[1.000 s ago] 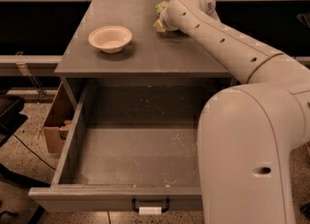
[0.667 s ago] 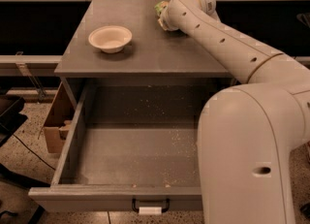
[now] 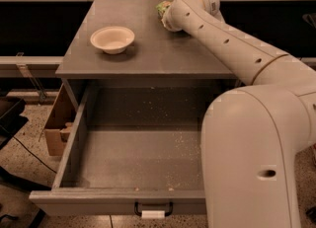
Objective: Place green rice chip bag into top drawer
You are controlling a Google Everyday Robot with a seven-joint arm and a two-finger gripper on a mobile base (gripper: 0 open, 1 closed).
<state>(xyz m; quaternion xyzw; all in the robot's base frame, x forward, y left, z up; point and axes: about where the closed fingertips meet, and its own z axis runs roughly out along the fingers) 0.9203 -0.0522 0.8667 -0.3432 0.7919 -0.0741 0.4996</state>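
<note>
Arm [image 3: 232, 49] of ours stretches from the near right corner of the worktop [image 3: 148, 54] up to its far edge. There our gripper [image 3: 166, 20] sits a little right of the middle of that edge, mostly hidden behind the rounded wrist. We cannot tell whether it is released or grasping anything. The green rice chip bag [image 3: 161, 9] peeks out at the far edge, just left of the wrist and touching it, with only a small crinkled patch in sight. The white bowl [image 3: 112, 38] stands upright toward the left edge, well apart from the bag. Below the near edge the top drawer [image 3: 98, 201] is pulled wide open. Pale crumbs speckle its floor, and its dark handle [image 3: 153, 207] carries a white tag [image 3: 153, 215]. A cardboard box [image 3: 55, 123] stands on the floor beside the drawer's left wall.
</note>
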